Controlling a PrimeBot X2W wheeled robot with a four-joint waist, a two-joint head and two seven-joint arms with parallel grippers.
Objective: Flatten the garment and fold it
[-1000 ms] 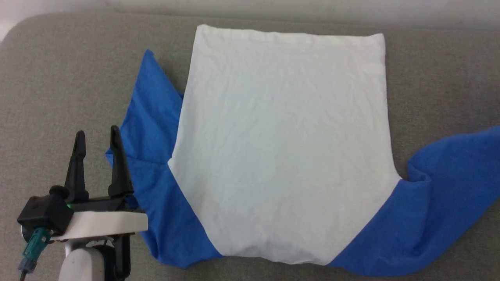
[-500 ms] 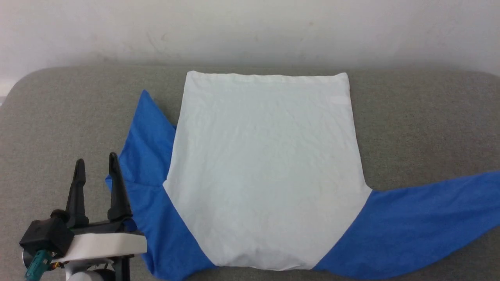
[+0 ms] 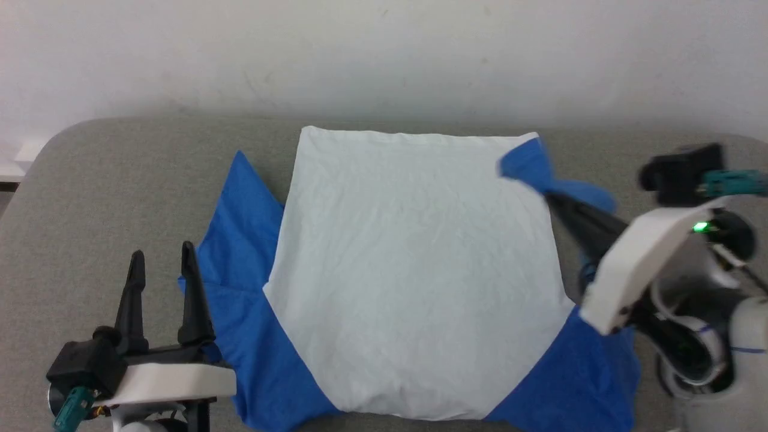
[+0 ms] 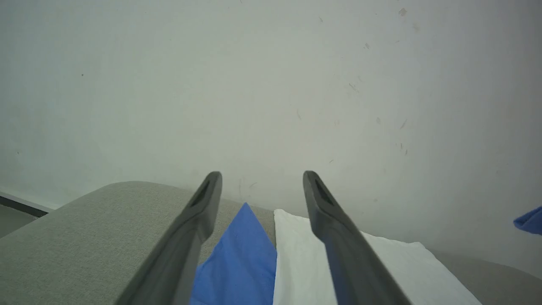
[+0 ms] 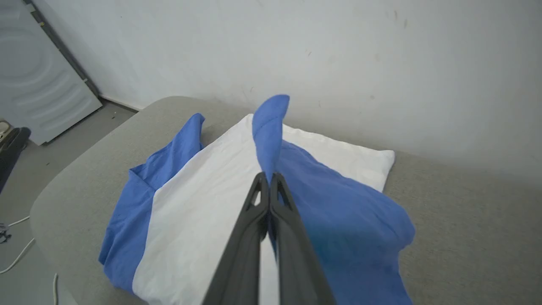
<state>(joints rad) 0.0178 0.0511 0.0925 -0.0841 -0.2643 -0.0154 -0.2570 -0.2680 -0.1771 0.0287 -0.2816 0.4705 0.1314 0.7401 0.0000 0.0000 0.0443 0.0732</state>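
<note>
The garment (image 3: 414, 276) lies spread on the grey surface, white body flat, print hidden. Its left blue sleeve (image 3: 237, 240) rests folded beside the body. My right gripper (image 3: 551, 197) is shut on the right blue sleeve (image 3: 531, 168) and holds it lifted over the body's far right corner. In the right wrist view the garment (image 5: 203, 199) lies below, and the sleeve (image 5: 271, 127) stands up from the shut right gripper (image 5: 267, 176). My left gripper (image 3: 162, 258) stands open at the lower left, just beside the left sleeve, holding nothing; its spread fingers (image 4: 203, 203) frame that sleeve (image 4: 241, 254).
The grey padded surface (image 3: 108, 198) has rounded corners and a pale wall (image 3: 384, 54) right behind it. Left of it, the right wrist view shows floor with white cables (image 5: 12, 254) and a grey appliance (image 5: 38, 84).
The head camera has tilted up. My right gripper has come into view and carried the right sleeve from lying stretched out at the right up over the body's far right corner. The left gripper stays open.
</note>
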